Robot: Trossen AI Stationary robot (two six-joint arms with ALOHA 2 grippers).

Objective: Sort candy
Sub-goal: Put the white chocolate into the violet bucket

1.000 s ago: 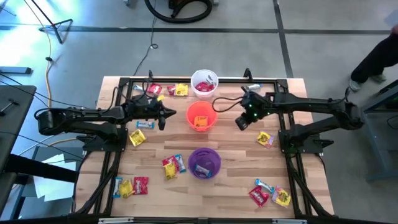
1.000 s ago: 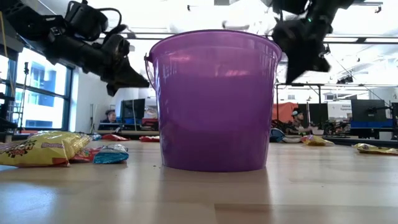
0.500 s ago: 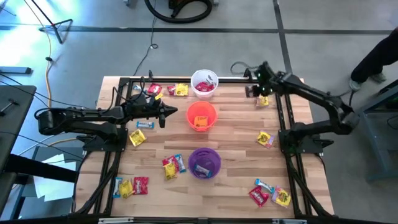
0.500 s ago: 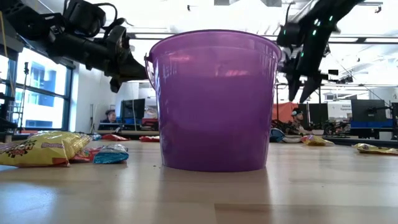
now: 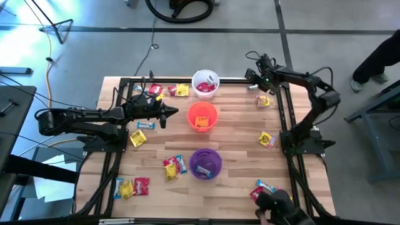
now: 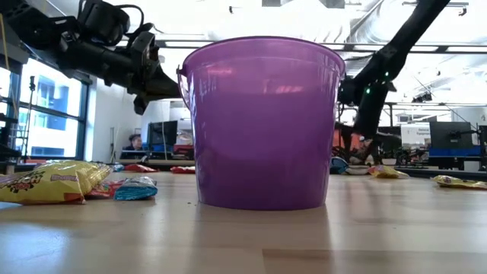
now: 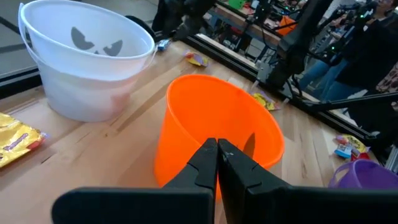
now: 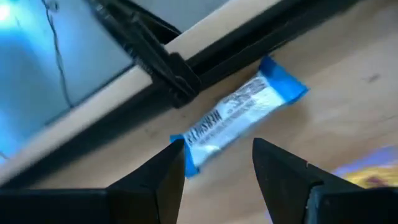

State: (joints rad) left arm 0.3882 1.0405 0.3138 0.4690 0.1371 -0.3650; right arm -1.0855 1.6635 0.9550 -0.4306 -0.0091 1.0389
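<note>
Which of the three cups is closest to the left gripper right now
The orange cup. The shut left gripper points at it from just beside its rim, while the white cup and purple cup sit farther off.

purple cup [image 6: 262, 122] centre, upright | yellow candy [image 6: 49, 183] left | blue candy [image 6: 135, 189] beside it

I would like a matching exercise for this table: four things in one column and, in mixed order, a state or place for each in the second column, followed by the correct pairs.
Things:
1. left hand
2. right hand
3. white cup
4. purple cup

States or places:
A. open above a blue-white candy
B. at the far edge of the table, red candy inside
C. shut, beside the orange cup
D. nearest the front edge of the three cups

Pairs: 1-C, 2-A, 3-B, 4-D
</note>
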